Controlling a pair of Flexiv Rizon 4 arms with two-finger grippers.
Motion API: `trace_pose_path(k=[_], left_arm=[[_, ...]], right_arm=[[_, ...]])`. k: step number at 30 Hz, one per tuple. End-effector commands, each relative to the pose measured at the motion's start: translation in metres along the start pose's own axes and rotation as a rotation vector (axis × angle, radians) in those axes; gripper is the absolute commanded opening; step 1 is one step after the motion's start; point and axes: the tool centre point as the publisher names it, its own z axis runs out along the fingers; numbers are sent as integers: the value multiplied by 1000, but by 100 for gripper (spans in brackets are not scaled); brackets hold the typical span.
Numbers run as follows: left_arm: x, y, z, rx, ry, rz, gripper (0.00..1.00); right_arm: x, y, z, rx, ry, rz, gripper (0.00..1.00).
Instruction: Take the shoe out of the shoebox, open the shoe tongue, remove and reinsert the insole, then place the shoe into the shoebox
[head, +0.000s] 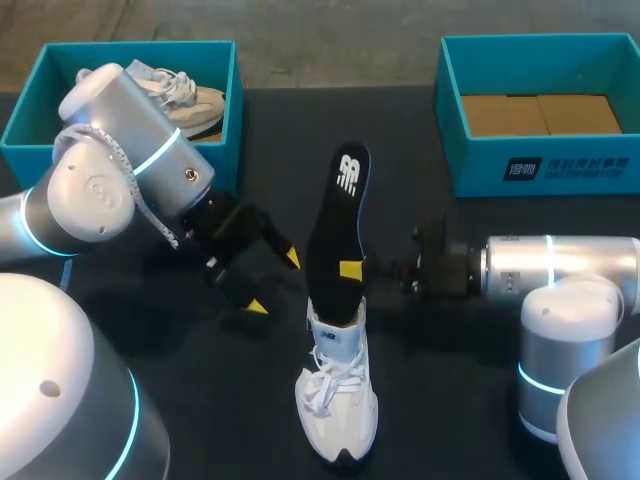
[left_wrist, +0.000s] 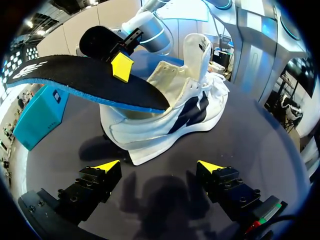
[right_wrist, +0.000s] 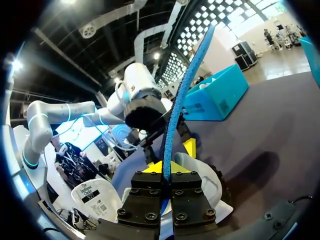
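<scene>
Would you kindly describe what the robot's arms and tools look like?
The left arm and right arm are rounded silver-grey tubes with glowing cyan rings; a pale cable wraps the left one. The left tool and right tool are black, blocky, with yellow tips.

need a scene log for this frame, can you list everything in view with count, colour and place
shoe: 1, white, middle of the table, near edge
insole: 1, black top, blue underside, one end at the shoe's opening, the rest sticking out
left shoebox: 1, teal, far left corner
second shoe: 1, beige and white, inside the left shoebox
right shoebox: 1, teal, far right corner
cardboard: brown, count unclear, inside the right shoebox
table: 1, black
left hand: 1, black with yellow tips, open, beside the insole, holding nothing
right hand: 1, same colours, shut on the insole
</scene>
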Motion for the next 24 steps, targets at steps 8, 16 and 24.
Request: trace_pose_path(k=[8,16,24], left_arm=[[-1,0,1,-2,1,0,100],[-1,0,1,-2,1,0,100],[-1,0,1,-2,1,0,100]], right_arm=[[3,-7,0,10,-4,-3,0],[3,-7,0,12,-4,-4,0],[3,-7,0,12,-4,-4,0]])
